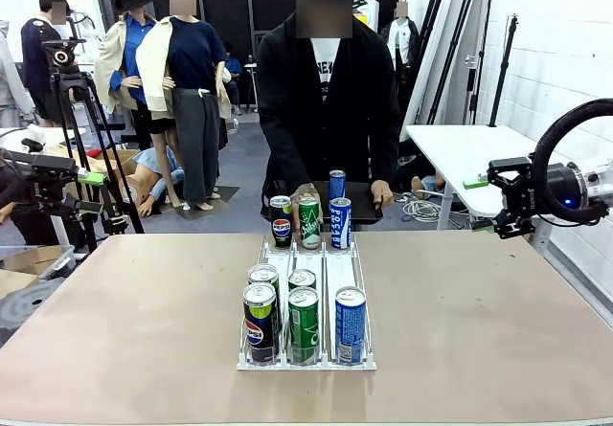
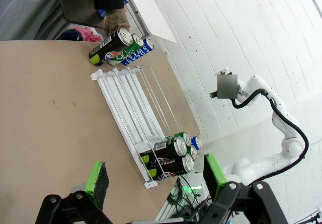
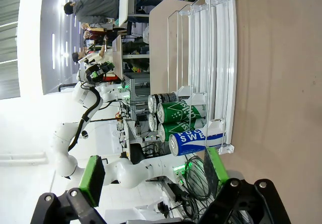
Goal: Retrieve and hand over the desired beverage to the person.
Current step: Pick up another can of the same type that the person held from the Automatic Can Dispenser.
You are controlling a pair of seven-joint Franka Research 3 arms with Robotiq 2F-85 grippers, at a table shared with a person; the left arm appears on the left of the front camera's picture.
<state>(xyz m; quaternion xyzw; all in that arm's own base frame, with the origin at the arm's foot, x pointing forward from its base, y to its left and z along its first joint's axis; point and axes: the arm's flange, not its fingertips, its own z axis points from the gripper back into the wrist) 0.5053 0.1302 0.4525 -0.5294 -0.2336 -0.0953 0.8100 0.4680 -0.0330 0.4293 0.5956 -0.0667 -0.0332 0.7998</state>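
Beverage cans stand in a clear three-lane rack [image 1: 326,265] in the middle of the table. At its near end are a Pepsi can [image 1: 259,323], a green can [image 1: 304,325] and a blue can [image 1: 350,325], with two more cans behind them. Three like cans [image 1: 309,223] stand at the far end, where the person [image 1: 326,100] has one hand [image 1: 305,194] behind the green one. My left gripper [image 1: 96,191] hangs open above the table's left edge. My right gripper [image 1: 488,201] hangs open above the table's right side. Both are far from the cans. Each wrist view shows green pads [image 2: 96,182] [image 3: 92,178] spread wide with nothing between them.
The person holds a black tray [image 1: 362,204] with another blue can [image 1: 337,185] at the far edge. A camera tripod [image 1: 72,110] stands at the left and a white table [image 1: 460,153] at the back right. Bare tabletop [image 1: 144,321] lies on both sides of the rack.
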